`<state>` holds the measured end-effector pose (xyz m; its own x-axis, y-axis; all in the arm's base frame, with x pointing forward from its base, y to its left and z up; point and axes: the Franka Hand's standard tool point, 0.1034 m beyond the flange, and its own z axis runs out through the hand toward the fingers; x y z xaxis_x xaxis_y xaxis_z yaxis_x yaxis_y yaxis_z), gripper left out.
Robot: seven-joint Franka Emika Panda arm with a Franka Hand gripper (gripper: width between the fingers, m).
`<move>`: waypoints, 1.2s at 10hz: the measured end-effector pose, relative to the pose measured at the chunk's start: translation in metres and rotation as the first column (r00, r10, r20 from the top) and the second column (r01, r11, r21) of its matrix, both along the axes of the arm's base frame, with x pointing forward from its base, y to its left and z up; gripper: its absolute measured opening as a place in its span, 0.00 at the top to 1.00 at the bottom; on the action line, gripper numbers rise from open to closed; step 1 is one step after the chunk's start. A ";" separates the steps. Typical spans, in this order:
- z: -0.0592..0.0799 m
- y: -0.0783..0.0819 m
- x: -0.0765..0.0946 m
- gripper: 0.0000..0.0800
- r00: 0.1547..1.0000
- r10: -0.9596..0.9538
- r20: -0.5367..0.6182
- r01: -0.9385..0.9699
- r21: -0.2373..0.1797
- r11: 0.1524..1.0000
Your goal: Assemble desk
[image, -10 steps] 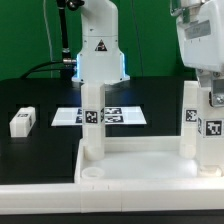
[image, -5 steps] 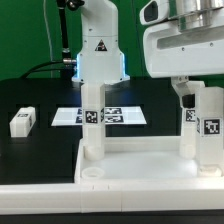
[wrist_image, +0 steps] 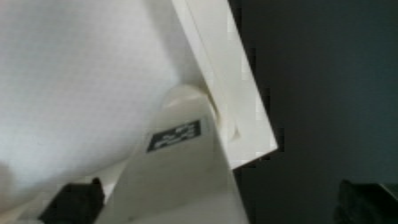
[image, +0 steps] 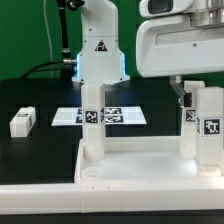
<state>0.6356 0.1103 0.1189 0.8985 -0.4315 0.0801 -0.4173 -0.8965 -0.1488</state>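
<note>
The hand [wrist_image: 217, 198] is seen spread wide with nothing pinched, its fingertips [wrist_image: 71, 201] placed either side of an upright tagged leg [image: 190, 118] at the exterior view's right, which is stood in the desk tabletop [image: 140, 168] laid rim-up on the black bench [image: 40, 95].

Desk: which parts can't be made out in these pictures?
Tabletop, exterior view: right end cut off by the frame edge.
Loose leg, exterior view: tag too small to read.
Leg tag, wrist view: blurred, pattern unreadable.
Gripper, wrist view: only fingertips show, at the frame edge.
</note>
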 end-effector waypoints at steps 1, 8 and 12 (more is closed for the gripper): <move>-0.001 0.000 -0.001 0.19 1.000 -0.026 -0.005 0.026 0.001 1.000; -0.001 -0.006 0.007 0.63 0.801 -0.583 -0.136 0.593 0.046 0.804; -0.001 -0.014 0.013 0.63 0.431 -0.854 -0.292 0.897 0.042 0.439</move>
